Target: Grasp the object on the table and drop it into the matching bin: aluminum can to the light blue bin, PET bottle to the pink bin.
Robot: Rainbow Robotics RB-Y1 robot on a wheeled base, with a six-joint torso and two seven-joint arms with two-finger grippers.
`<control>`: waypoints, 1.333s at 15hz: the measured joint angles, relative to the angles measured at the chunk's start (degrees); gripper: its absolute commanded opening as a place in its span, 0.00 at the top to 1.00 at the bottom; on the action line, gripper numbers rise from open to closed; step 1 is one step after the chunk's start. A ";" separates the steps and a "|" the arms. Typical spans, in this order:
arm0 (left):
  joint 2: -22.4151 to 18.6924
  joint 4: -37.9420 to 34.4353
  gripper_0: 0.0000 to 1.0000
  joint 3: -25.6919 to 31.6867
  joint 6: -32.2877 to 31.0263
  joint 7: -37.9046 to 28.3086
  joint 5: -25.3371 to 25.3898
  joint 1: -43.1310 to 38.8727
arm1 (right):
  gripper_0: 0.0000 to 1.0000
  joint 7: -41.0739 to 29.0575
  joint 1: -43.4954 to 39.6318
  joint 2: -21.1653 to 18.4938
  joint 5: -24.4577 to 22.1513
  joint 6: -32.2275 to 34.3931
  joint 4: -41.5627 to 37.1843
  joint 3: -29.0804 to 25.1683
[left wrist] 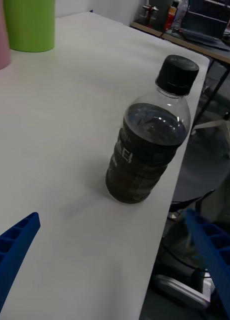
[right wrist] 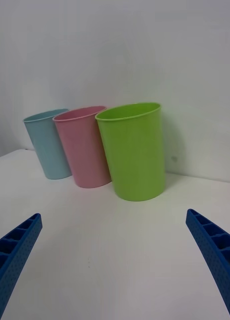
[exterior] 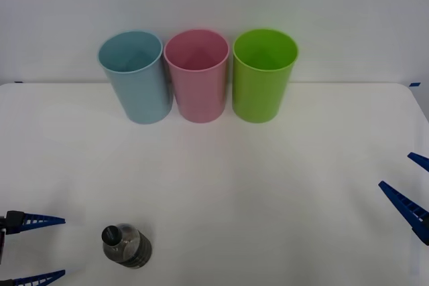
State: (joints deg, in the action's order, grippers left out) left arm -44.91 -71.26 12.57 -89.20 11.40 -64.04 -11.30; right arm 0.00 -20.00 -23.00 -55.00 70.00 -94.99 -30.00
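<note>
one pet bottle (exterior: 126,245) stands upright beside the spread left gripper (exterior: 35,249).

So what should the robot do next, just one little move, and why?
Probably slide the left pincer sideways toward the PET bottle until its open fingers straddle it. The bottle stands upright near the table edge, just beside that pincer and untouched; the right pincer sits far across.
</note>
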 measured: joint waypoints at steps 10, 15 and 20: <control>0.57 9.99 0.00 -11.90 -0.81 11.44 5.97 6.82 | 0.00 0.00 0.00 0.00 0.00 0.00 0.00 0.00; 4.98 12.76 0.00 -12.22 -0.81 12.45 6.09 7.00 | 0.00 0.00 0.00 0.00 0.00 0.00 -0.01 0.00; 10.68 13.55 0.00 -11.81 -0.68 13.80 6.32 7.12 | 0.00 0.00 0.00 0.00 0.00 0.00 -0.01 0.00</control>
State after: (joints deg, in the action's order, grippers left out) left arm -34.23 -57.71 0.76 -89.88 25.20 -57.71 -4.19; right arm 0.00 -20.00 -23.00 -55.00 70.00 -95.00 -30.00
